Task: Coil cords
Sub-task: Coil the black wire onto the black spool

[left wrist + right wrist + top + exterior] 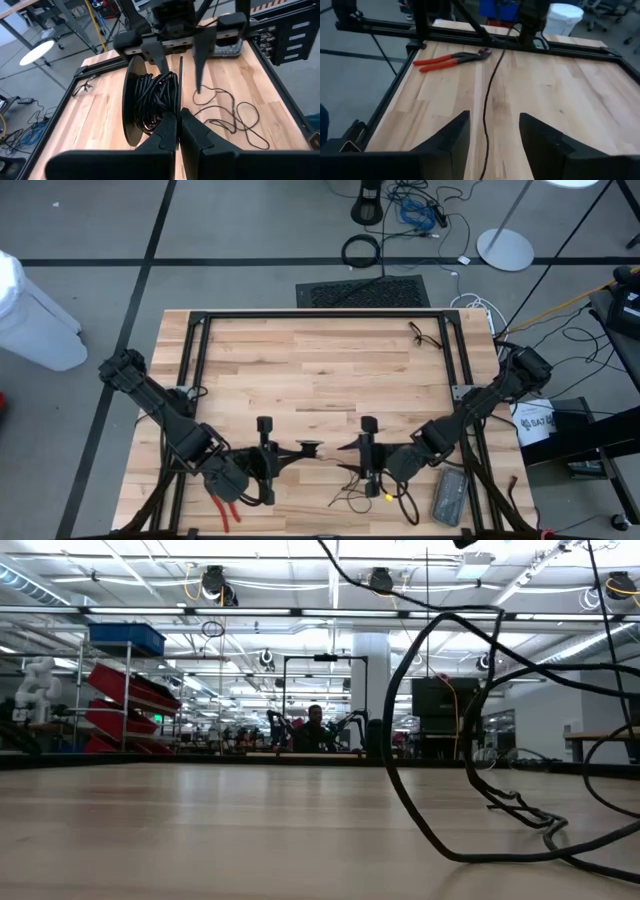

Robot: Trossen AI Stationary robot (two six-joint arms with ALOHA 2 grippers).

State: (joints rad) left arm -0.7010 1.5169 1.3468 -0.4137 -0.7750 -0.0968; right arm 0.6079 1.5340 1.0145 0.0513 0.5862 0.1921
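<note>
Winding step, as I read it. The cord (155, 100) is partly wrapped in black turns against its puck (131, 100), right at the tips of the left gripper (178, 112). The rest lies in a loose tail (235, 117) on the table, under and just past the right gripper (180, 65). (operator)

What have the grippers got hold of? (second desk)

I see the left pinched fully together, apparently on the puck's rim, though the contact itself is hidden behind its own fingers. The right gripper (492, 120) stands partly open and holds nothing. A thin strand runs between its fingers without touching either. The two tools face each other tip to tip, near but apart. (operator)

So, the next move? (second desk)

My judgement: close the right on that strand near the puck, then carry it round for another turn while the left holds the puck steady. The wire is very thin, so the pinch needs to be centred or it will slip. The slack behind the right tool could also snag. The pliers (452, 60) lie well off beside the left arm, out of the way. (operator)
</note>
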